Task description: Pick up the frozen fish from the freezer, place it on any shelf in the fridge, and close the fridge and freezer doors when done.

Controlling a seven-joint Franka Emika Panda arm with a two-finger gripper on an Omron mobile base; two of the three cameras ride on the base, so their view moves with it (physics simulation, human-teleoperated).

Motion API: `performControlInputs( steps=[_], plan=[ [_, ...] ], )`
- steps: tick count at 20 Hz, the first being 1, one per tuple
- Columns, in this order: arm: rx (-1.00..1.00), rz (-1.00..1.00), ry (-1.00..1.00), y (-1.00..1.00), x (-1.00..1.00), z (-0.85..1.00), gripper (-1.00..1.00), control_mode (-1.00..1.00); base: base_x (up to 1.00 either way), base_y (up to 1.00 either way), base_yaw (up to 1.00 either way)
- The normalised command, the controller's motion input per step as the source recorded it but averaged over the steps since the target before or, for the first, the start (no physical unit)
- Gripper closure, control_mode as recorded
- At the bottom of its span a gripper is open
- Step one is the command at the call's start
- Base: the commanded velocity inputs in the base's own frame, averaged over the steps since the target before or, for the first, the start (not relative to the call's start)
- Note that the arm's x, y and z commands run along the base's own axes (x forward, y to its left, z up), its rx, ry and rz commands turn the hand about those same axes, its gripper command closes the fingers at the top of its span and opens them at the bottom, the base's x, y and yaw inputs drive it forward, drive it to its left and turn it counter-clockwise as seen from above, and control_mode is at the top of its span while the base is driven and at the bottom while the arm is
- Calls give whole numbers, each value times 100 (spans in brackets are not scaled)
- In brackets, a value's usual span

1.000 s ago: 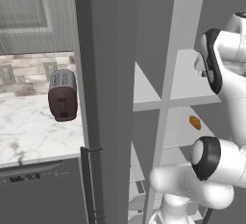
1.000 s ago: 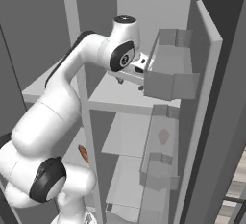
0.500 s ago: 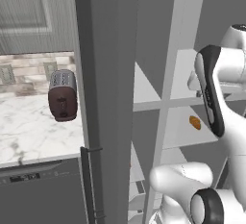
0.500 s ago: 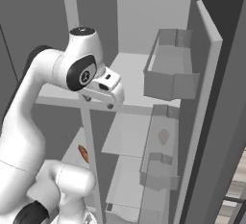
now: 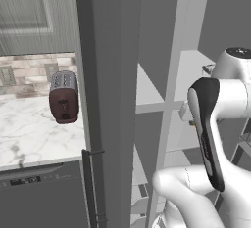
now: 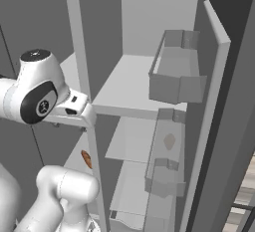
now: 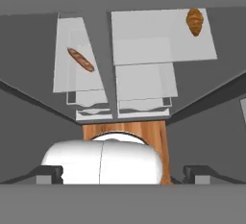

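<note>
The frozen fish is out of view. My gripper (image 7: 125,172) is open with nothing between its dark fingertips (image 7: 48,172), and it points straight down in front of the refrigerator. In the right base view the gripper (image 6: 79,110) hangs at the front of the divider post, level with the top shelf (image 6: 129,91) of the fridge. Below it lie the narrower freezer (image 7: 72,81) on the left and the wider fridge (image 7: 144,74) on the right. Both doors stand open: the freezer door (image 5: 110,100) and the fridge door (image 6: 214,126).
An orange-brown roll (image 7: 80,59) lies on a freezer shelf and a croissant (image 7: 194,21) on a fridge shelf. Grey bins (image 6: 177,81) hang on the fridge door. A dark red toaster (image 5: 62,97) stands on the marble counter (image 5: 29,139) to the left.
The arm has swung left, away from the door bin and the top fridge shelf, to the front of the divider. The gripper has stayed open.
</note>
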Motion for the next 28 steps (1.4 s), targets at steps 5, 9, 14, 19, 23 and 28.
performControlInputs(
  steps=[5,9,14,19,23,28],
  plan=[
    [-6,12,7,16,1,0,-100,-100,0,0,0],
    [0,0,0,0,1,0,-100,-100,0,0,0],
    [0,0,0,-3,0,0,-100,100,0,-4,0],
    [0,0,0,0,0,0,-100,100,0,-15,0],
    [0,0,0,0,0,0,-100,100,-3,-26,0],
    [0,0,0,0,0,0,-100,100,-17,-40,0]
  ],
)
